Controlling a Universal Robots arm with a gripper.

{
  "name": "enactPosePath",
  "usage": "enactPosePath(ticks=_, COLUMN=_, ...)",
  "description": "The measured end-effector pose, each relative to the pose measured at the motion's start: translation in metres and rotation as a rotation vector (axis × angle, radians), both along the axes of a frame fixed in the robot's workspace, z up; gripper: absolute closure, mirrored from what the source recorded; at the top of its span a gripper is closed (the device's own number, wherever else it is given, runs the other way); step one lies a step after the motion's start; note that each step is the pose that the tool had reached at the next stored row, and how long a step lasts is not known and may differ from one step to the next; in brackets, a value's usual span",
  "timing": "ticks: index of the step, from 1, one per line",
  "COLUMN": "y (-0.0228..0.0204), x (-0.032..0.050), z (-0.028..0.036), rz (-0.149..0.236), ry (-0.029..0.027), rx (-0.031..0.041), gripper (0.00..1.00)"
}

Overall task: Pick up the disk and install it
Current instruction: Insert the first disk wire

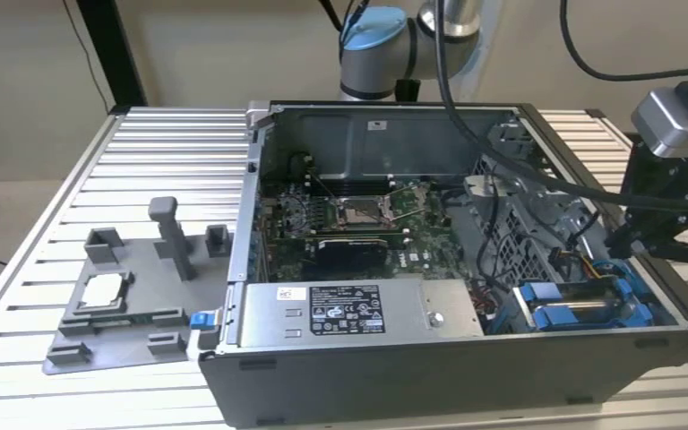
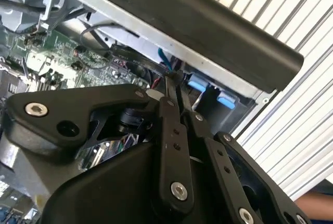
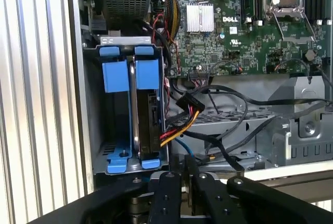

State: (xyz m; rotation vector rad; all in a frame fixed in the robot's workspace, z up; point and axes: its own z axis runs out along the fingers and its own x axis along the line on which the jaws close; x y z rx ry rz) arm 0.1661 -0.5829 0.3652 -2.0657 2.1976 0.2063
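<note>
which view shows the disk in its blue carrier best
The first wrist view: the disk sits edge-on in the drive bay, blue carrier ends and metal side plainly in sight, cables beside it. In the exterior view the disk is just blue strips at the case corner. In the second wrist view, blue tabs peek past the gripper.

Black screw-studded fingers (image 2: 171, 146), blue-capped silver arm (image 1: 380, 36)
</note>
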Motion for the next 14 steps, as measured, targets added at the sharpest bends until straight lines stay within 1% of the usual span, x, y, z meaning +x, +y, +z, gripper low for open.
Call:
enactPosePath(ticks=4, y=-0.0001, x=-0.0184, z=0.0007, rz=0.000, ry=0.0000, rx=0.0041, gripper=0.00)
enactPosePath(ticks=7, y=-0.0002, x=-0.0317, z=0.0017, rz=0.000, ry=0.0000, rx=0.0105, gripper=0.00)
enactPosePath(ticks=9, y=-0.0016, x=-0.0387, z=0.0017, rz=0.000, ry=-0.0002, rx=0.0112, gripper=0.00)
enactPosePath(ticks=11, y=-0.0034, x=-0.0418, z=0.0016, rz=0.000, ry=-0.0006, rx=0.0114, gripper=0.00)
enactPosePath(ticks=14, y=-0.0047, x=-0.0421, z=0.0014, rz=0.000, ry=-0.0005, rx=0.0115, gripper=0.00)
